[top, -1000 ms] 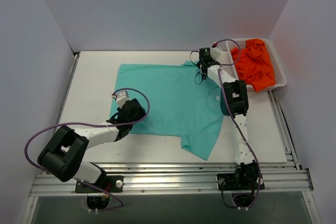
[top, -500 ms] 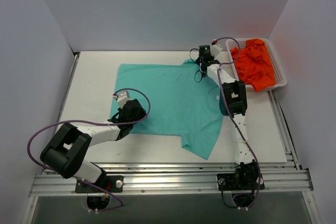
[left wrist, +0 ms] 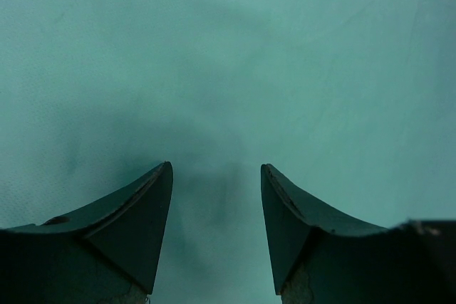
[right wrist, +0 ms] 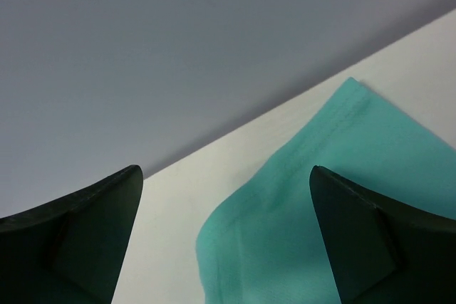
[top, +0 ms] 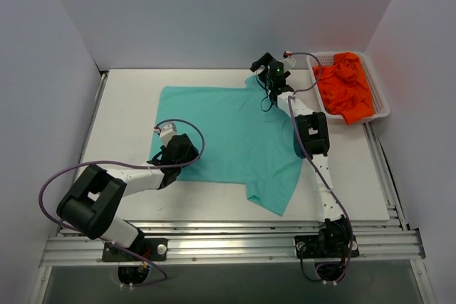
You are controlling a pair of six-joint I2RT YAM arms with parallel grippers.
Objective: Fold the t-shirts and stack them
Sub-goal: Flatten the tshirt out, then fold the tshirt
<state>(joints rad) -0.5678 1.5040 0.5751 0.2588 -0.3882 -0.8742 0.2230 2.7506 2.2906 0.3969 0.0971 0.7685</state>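
Spreading the teal-green t-shirt (top: 228, 133) is judged in hand; right gripper (right wrist: 225, 170), wide open, and left gripper (left wrist: 216, 169), half open, are empty; a hem must be gripped next.

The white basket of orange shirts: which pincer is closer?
Right. The right pincer is over the far corner of the teal shirt, just left of the basket; the left pincer is far off, at its near-left edge.
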